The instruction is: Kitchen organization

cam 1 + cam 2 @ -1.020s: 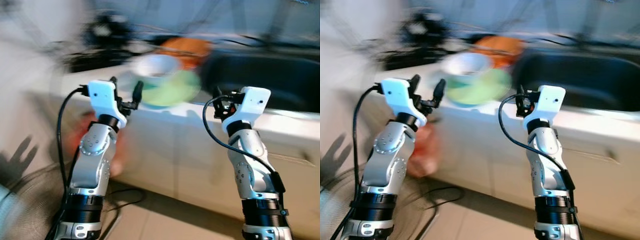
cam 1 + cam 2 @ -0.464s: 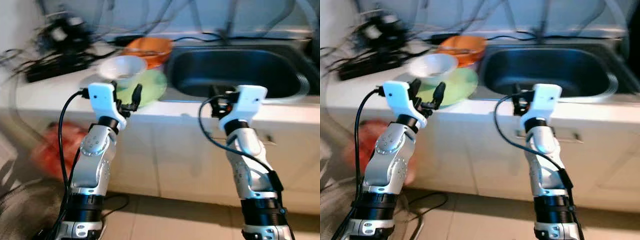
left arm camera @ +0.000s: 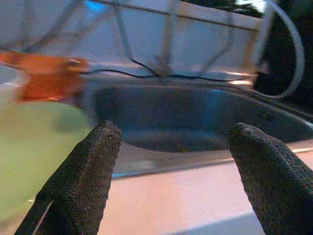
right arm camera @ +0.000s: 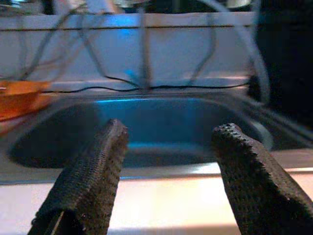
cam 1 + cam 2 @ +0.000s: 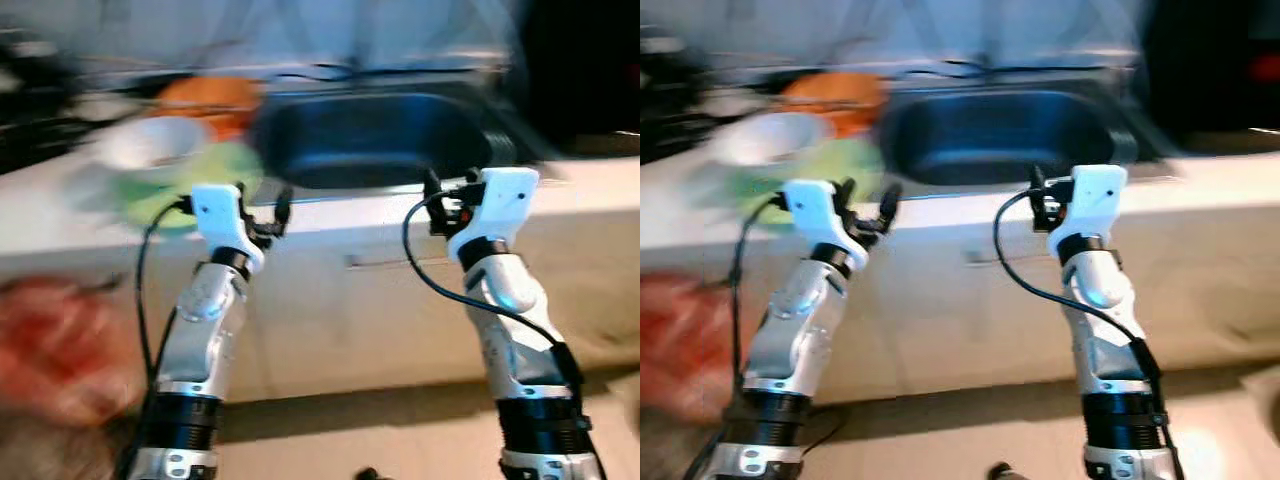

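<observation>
In front of the sink (image 5: pixel 370 140), both arms are raised at the tabletop (image 5: pixel 560 185) edge, head views blurred. The left gripper (image 5: pixel 263 212) is held just short of the tabletop edge, near the sink's left corner; its jaws are spread wide and nothing is held between them. In the left wrist view the fingers (image 3: pixel 85 176) are seen framing the sink basin, well apart from each other. The right gripper (image 5: pixel 1037 200) is held before the sink's front rim, toward the middle; its jaws are also spread wide and empty, as seen in the right wrist view with the fingers (image 4: pixel 88 178) on either side of the basin.

Left of the sink, a green plate (image 5: pixel 165 185) is seen lying on the tabletop, with a white bowl (image 5: pixel 150 143) on or just behind it; contact cannot be told through the blur. An orange bowl (image 5: pixel 205 97) is set behind these, beside the sink's left rim. All three lie beyond and to the left of the left jaws, apart from them; the green plate is nearest. Cables (image 4: pixel 142 54) are seen running along the wall behind the sink. A red blurred object (image 5: pixel 55 340) is seen hanging against the cabinet front, left of the sink.
</observation>
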You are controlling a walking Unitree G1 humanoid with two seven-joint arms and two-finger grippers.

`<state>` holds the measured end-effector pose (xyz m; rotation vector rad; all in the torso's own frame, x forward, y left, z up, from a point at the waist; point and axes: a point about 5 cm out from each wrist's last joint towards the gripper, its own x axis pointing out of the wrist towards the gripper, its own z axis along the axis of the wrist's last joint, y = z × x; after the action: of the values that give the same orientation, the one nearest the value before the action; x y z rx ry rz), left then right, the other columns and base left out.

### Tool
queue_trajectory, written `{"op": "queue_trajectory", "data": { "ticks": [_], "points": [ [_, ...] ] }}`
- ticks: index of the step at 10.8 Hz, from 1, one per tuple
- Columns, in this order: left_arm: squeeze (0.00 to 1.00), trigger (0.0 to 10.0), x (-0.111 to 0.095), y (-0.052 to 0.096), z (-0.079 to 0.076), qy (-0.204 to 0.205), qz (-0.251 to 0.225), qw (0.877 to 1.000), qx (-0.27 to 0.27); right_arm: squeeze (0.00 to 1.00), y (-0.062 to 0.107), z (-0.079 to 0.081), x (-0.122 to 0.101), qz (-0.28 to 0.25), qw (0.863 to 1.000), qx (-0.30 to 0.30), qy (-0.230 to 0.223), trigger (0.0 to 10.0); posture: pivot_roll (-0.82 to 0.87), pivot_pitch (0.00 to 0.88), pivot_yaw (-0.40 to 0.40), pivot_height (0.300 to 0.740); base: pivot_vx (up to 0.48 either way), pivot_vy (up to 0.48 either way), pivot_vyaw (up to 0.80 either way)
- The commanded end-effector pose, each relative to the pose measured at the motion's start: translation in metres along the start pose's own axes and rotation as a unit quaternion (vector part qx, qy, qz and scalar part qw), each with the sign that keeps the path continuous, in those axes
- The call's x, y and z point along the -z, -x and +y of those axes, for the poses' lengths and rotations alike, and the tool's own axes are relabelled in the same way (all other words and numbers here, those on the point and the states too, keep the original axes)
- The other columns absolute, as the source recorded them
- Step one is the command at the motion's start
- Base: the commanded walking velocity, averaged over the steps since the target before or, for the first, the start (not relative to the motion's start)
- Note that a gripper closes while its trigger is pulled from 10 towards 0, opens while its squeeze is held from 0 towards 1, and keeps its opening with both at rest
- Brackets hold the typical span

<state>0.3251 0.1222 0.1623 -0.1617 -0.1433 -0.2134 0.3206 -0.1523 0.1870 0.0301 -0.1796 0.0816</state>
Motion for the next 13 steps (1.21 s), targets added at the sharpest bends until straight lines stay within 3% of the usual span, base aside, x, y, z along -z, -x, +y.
{"op": "queue_trajectory", "data": {
  "ticks": [1, 3, 6, 7, 8, 9, 10, 12, 13],
  "points": [
    [0.00, 10.0, -0.005, -0.004, 0.001, -0.003, -0.011, 1.000, -0.003, 0.00, -0.001, 0.000, -0.004, -0.003, 1.000, -0.003, 0.001, 10.0, -0.04, 0.000, 0.033, 0.740, 0.000, 0.000, 0.00],
    [0.00, 10.0, -0.008, -0.005, -0.002, -0.015, -0.022, 1.000, 0.000, 0.00, 0.000, 0.005, 0.001, 0.004, 1.000, -0.003, -0.011, 10.0, -0.03, 0.000, 0.040, 0.740, 0.000, 0.000, 0.00],
    [0.00, 10.0, -0.014, -0.002, 0.008, -0.034, -0.033, 0.999, -0.015, 0.00, -0.002, 0.013, 0.015, 0.034, 0.999, 0.003, -0.043, 10.0, 0.02, 0.000, 0.068, 0.740, 0.000, 0.000, 0.00],
    [0.00, 10.0, -0.015, -0.001, 0.008, -0.040, -0.033, 0.999, -0.012, 0.00, -0.005, 0.017, 0.017, 0.035, 0.999, 0.006, -0.032, 10.0, 0.03, 0.000, 0.070, 0.740, 0.000, 0.000, 0.00],
    [0.00, 10.0, -0.017, -0.001, 0.010, -0.043, -0.038, 0.998, -0.015, 0.00, -0.004, 0.025, 0.009, 0.001, 0.998, -0.027, -0.054, 10.0, 0.03, 0.000, 0.074, 0.740, 0.000, 0.000, 0.00],
    [0.00, 10.0, -0.019, -0.002, 0.011, -0.044, -0.040, 0.998, -0.014, 0.00, -0.004, 0.030, 0.007, 0.002, 0.996, -0.046, -0.076, 10.0, 0.03, 0.000, 0.077, 0.740, 0.000, 0.000, 0.00],
    [0.00, 10.0, -0.019, -0.002, 0.011, -0.042, -0.039, 0.998, -0.012, 0.00, -0.002, 0.034, 0.009, 0.014, 0.996, -0.065, -0.065, 10.0, 0.03, 0.000, 0.079, 0.740, 0.000, 0.000, 0.00],
    [0.00, 10.0, -0.020, -0.003, 0.013, -0.050, -0.039, 0.998, -0.015, 0.00, -0.001, 0.028, 0.019, 0.037, 0.995, -0.058, -0.073, 10.0, 0.03, 0.000, 0.080, 0.740, 0.000, -0.291, 0.00],
    [0.00, 10.0, -0.020, -0.003, 0.014, -0.053, -0.040, 0.998, -0.014, 0.00, -0.001, 0.022, 0.023, 0.044, 0.997, -0.040, -0.054, 10.0, 0.03, 0.000, 0.081, 0.740, 0.000, -0.300, 0.00]
  ]
}}
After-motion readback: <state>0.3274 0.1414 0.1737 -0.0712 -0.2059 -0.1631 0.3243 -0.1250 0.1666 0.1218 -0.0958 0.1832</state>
